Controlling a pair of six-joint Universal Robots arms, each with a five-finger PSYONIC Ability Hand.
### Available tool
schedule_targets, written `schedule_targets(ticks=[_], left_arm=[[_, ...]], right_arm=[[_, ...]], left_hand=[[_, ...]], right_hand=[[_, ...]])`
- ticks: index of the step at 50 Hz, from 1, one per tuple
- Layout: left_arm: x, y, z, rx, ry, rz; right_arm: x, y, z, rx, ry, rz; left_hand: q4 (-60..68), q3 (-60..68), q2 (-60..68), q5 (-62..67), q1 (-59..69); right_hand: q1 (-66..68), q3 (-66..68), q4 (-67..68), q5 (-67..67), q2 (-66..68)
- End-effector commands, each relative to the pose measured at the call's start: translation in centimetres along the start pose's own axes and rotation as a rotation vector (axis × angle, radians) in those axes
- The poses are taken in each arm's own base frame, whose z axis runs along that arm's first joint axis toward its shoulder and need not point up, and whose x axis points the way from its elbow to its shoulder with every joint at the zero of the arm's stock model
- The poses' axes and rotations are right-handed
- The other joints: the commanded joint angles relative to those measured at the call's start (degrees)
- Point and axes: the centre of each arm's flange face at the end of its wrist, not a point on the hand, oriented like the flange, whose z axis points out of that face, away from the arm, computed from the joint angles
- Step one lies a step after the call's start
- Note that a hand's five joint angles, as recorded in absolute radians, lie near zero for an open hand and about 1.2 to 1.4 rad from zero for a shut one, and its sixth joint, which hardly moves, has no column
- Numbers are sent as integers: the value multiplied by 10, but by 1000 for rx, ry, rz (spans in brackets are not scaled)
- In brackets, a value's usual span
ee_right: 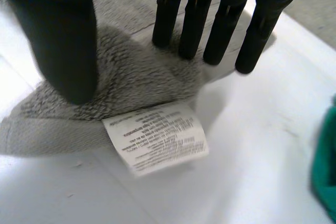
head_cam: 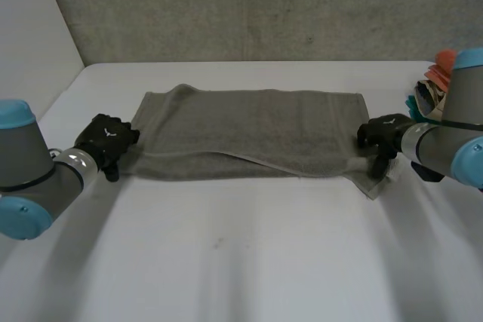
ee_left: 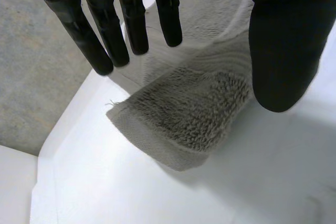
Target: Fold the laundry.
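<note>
Left robot hand [head_cam: 108, 141] and right robot hand [head_cam: 381, 135] sit spread at opposite ends of a grey terry towel [head_cam: 249, 130] I judge folded once; crosswise folds remain.

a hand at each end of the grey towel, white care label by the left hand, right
Not quite: the care label lies by the right hand, as the right wrist view shows. The left hand is at the other end of the towel.

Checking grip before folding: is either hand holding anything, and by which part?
Nothing is held: the left hand is open over the towel's left corner, the right hand open at its labelled corner.
</note>
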Motion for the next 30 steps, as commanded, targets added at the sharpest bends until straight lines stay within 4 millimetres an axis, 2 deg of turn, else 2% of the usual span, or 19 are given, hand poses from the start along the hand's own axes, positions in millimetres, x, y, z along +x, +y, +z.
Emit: schedule_targets(ticks=[1,7,12,18,23,30], left_arm=[[-21,-29,-27,19,-30,-9],[-50,-47,-42,50,-93,-90],[-65,-48,-37,49,-103,-214],[-61,-39,-13,-17,-27,-327],[-56,-30,5,-124,25,-354],[-44,-21,21,-295,52,-365]], right_arm=[[10,-19,-27,73,77,0],[-2,-21,-56,116,55,-41],[-22,-11,-77,107,-1,-92],[-48,11,-95,81,-88,-166],[-56,24,-97,69,-95,-160],[-55,41,-91,93,-3,-97]], left_hand=[[-25,-31,-31,-25,-21],[-34,-40,-39,-34,-30],[-26,-31,-31,-25,-22],[28,22,23,29,32],[72,66,66,72,76],[75,70,70,76,79]], right_hand=[[-77,-84,-84,-73,-77],[-113,-120,-119,-109,-113],[-101,-108,-108,-97,-101],[18,11,12,22,18],[66,59,59,70,65],[62,55,56,66,62]])
